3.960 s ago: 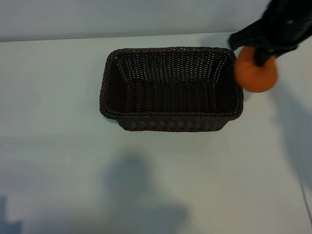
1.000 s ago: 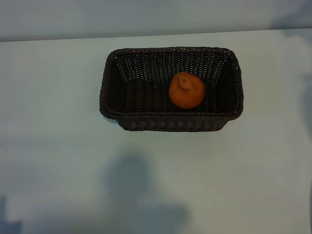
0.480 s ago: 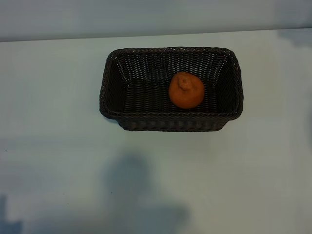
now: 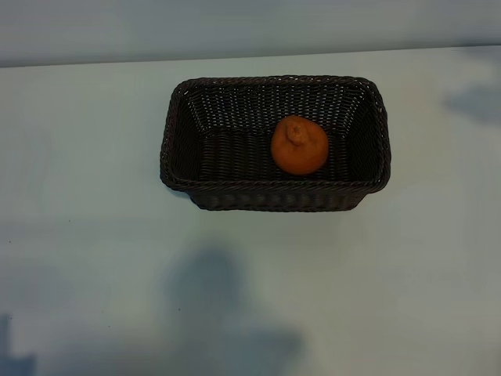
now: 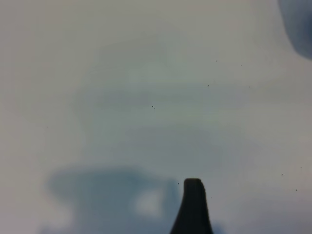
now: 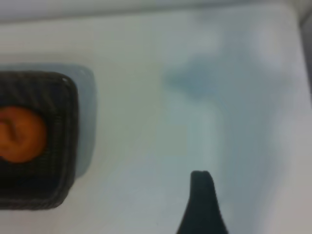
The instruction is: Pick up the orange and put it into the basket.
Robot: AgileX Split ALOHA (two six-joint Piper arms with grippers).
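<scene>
The orange point(image 4: 299, 146) lies inside the dark brown wicker basket point(image 4: 274, 185), right of its middle, creased stem end up. No gripper touches it. Neither arm shows in the exterior view. In the right wrist view the orange point(image 6: 19, 134) and the basket's end wall point(image 6: 66, 146) sit off to one side, well apart from my right gripper point(image 6: 156, 219), which is open; one dark finger point(image 6: 202, 204) shows, with nothing against it. My left gripper point(image 5: 156, 219) hangs open over bare table, one finger point(image 5: 193, 207) showing, far from the basket.
The pale table point(image 4: 250, 298) runs wide around the basket, with soft arm shadows at the front and the far right. A light wall point(image 4: 235, 23) closes off the back edge.
Four seconds ago my right gripper held the orange at the basket's right end; now the orange rests in the basket and the arm is gone from the exterior view. Its shadow has shifted.
</scene>
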